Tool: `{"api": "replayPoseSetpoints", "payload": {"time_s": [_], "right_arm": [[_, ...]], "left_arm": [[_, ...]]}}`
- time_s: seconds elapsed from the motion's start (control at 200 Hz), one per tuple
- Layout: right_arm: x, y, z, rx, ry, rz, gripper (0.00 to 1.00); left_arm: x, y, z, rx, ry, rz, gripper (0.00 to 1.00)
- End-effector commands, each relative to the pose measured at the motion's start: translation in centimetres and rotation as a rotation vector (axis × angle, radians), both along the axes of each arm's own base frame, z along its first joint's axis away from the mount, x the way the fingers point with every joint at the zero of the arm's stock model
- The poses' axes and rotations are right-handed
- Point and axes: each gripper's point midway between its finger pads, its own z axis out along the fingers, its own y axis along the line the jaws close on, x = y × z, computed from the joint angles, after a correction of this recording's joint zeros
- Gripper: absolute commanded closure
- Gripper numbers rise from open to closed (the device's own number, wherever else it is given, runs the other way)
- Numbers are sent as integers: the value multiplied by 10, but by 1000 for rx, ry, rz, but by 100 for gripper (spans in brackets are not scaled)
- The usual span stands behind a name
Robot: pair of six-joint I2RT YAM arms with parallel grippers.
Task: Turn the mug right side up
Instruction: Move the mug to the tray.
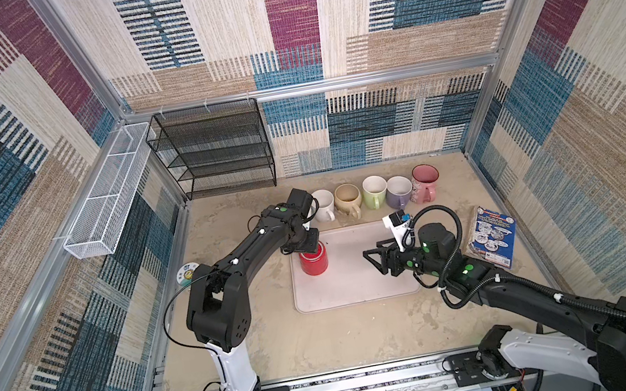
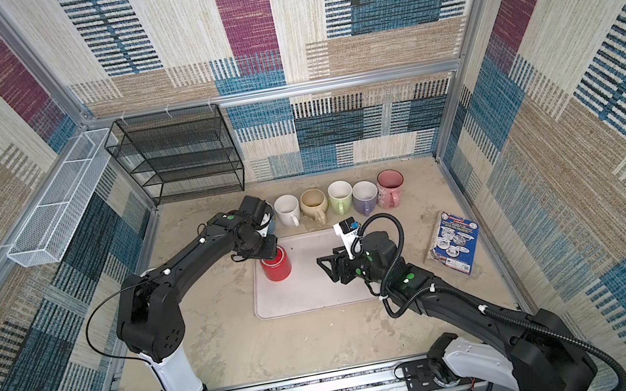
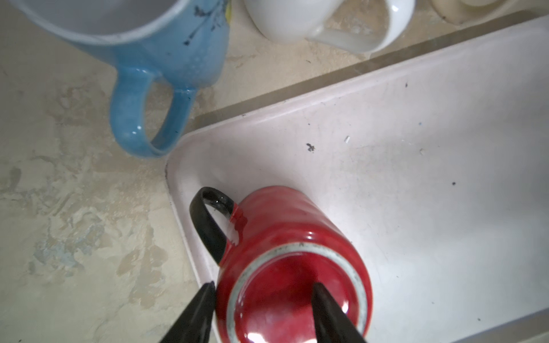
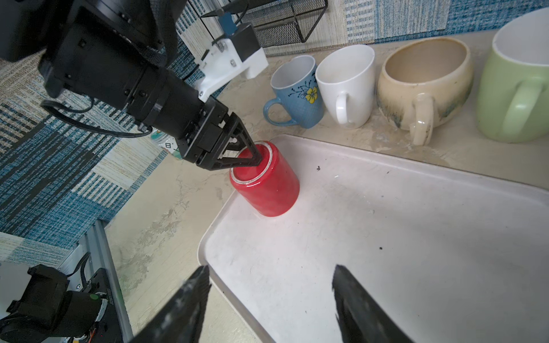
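Observation:
The red mug (image 1: 315, 264) (image 2: 278, 270) stands upside down on the far left corner of the pale tray (image 1: 358, 286) (image 2: 317, 294). Its ringed base faces the left wrist view, the red mug (image 3: 282, 228) showing a black handle (image 3: 205, 219). My left gripper (image 1: 306, 250) (image 2: 269, 253) (image 3: 264, 286) hovers at that base, jaws apart: one finger beside the handle-side wall, the other over the base hollow. From the right wrist view the left gripper (image 4: 255, 159) meets the mug (image 4: 267, 190) at its top rim. My right gripper (image 1: 370, 250) (image 2: 325, 256) (image 4: 271, 268) is open over the tray, holding nothing.
Upright mugs line the table behind the tray: blue (image 4: 297, 89), white (image 1: 323, 203), beige (image 1: 347, 199), green (image 1: 374, 191), purple (image 1: 399, 191), pink (image 1: 425, 181). A black wire rack (image 1: 218, 149) stands at the back left, a white wire basket (image 1: 109, 193) on the left wall, a printed packet (image 1: 494, 236) at the right.

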Motion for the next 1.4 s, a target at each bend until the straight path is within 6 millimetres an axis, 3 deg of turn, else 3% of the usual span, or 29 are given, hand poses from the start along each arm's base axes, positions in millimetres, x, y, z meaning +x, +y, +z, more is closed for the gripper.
{"api": "replayPoseSetpoints", "payload": {"time_s": [0.0,0.371,0.776,1.087,1.227,1.392], "right_arm": [[2,2,9,9,-28,5,32],[2,3,9,6,-19,10,32],[7,8,-5,-24,39,11,32],[0,24,-17,-84,92,44,32],[-8,31,-30,-102,122,53,32],[-18,39,-49,-107,174,72,36]], "left_arm": [[-12,-13,0,-58,21,4,44],[-48,-40,3,-153,27,-30,45],[-75,-25,14,-200,-21,-15,48],[-52,-7,19,-195,-72,58,50],[-32,11,13,-220,-108,159,51],[-11,6,5,-258,-89,171,56]]}}
